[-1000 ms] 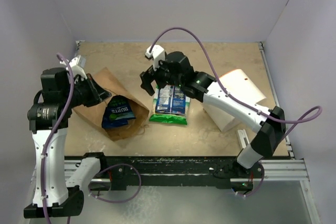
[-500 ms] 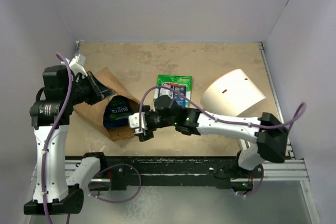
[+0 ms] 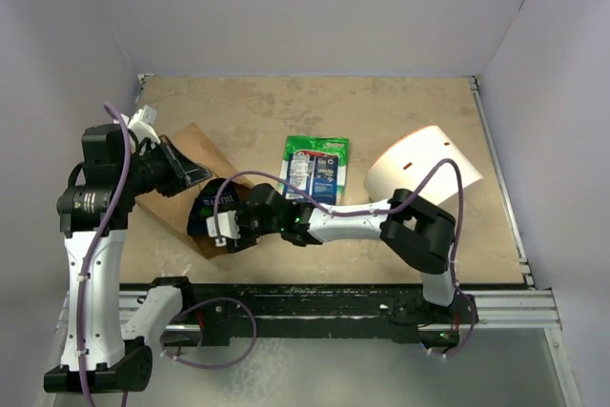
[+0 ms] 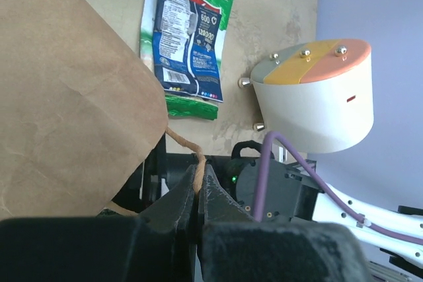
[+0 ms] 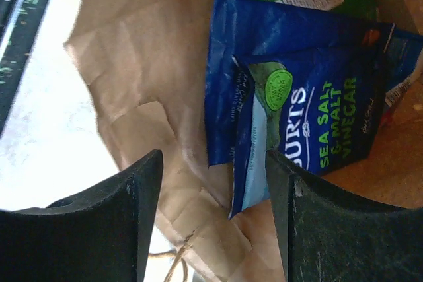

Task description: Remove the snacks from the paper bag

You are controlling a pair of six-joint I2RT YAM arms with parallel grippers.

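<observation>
One paper bag (image 3: 202, 147), two snacks (image 3: 313, 176) outside

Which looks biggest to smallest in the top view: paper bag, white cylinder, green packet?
1. paper bag and white cylinder: too close to rank; the bag is partly hidden
2. green packet: clearly smallest

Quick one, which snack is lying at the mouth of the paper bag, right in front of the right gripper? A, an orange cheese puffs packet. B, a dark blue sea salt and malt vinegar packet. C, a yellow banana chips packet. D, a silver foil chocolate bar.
B: in the right wrist view the dark blue packet, printed sea salt and malt vinegar, lies in the open mouth of the paper bag, just ahead of the right gripper.
</observation>
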